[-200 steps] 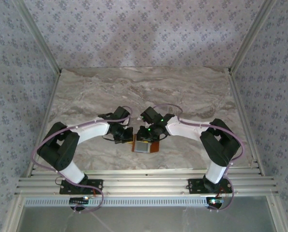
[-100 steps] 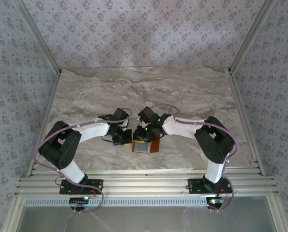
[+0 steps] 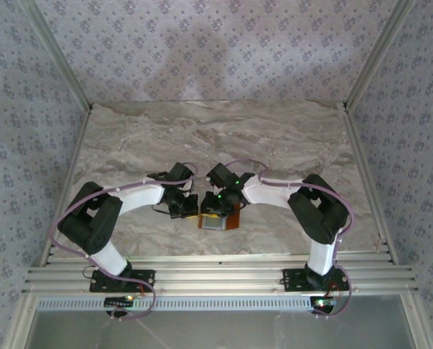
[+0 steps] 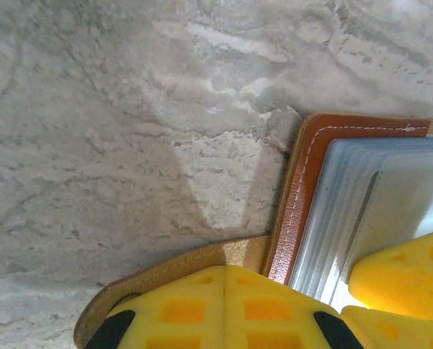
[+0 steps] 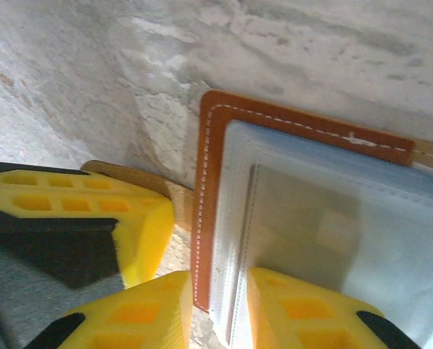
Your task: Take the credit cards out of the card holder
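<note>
Flower-patterned grey walls (image 3: 223,43) close in a pale marble table (image 3: 274,138), and the two arms meet over its near middle. The holder (image 3: 220,220) lies there, directly under the right claw (image 3: 213,209) and just to the right of the left claw (image 3: 189,209).

It is a small brown leather wallet with white stitching along its rim and a pale grey-blue lining. It lies opened, lining up. In the right wrist view the lining carries stepped pale layers (image 5: 234,218) beside a clear window (image 5: 311,218) that shows a dull grey-tan surface. Whether those layers are pocket lips or card edges cannot be told.

A tan leather flap (image 4: 165,273) curls up off the table from the holder's stitched edge. The left claw is closed, its yellow fingers (image 4: 172,309) pressed together at this flap and apparently pinching it. The rest of the holder lies ahead and to its right.

The right claw's jaws stand partly apart and straddle the stitched edge. One finger sits outside the brown rim, toward the left claw. The other sits on the lining. Whether they actually clamp the edge cannot be told.
</note>
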Controlling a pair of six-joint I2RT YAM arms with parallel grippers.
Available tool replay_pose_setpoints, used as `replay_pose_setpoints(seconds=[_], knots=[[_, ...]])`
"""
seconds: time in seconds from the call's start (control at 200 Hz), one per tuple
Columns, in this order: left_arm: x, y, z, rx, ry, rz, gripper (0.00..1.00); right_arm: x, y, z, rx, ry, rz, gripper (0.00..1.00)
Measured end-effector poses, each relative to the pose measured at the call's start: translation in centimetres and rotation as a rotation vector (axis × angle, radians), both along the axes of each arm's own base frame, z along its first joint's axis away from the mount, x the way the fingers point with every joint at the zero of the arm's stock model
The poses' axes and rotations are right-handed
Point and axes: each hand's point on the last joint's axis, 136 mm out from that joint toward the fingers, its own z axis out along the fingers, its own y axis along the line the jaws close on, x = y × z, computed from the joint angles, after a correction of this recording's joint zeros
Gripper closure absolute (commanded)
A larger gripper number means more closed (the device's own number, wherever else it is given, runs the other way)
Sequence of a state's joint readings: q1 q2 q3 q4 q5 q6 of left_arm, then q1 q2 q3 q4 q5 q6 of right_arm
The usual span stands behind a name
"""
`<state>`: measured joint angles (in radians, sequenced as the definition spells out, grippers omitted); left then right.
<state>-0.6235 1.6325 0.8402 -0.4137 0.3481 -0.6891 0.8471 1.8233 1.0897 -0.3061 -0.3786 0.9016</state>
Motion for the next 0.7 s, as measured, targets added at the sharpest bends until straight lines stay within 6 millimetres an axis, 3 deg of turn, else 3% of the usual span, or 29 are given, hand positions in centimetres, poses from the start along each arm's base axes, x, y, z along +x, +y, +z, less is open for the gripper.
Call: replay_pose_setpoints(seconds=[0.33, 0.7], knots=[[0.0, 0.0, 0.0, 0.000, 0.001, 0.000, 0.95, -0.4, -1.9, 0.0, -0.103, -0.031, 0.008, 0.60], [0.0, 0.0, 0.0, -0.003, 0.002, -0.001, 0.94, -0.8, -6.8, -0.4, -0.381, -0.068, 0.027, 0.50]])
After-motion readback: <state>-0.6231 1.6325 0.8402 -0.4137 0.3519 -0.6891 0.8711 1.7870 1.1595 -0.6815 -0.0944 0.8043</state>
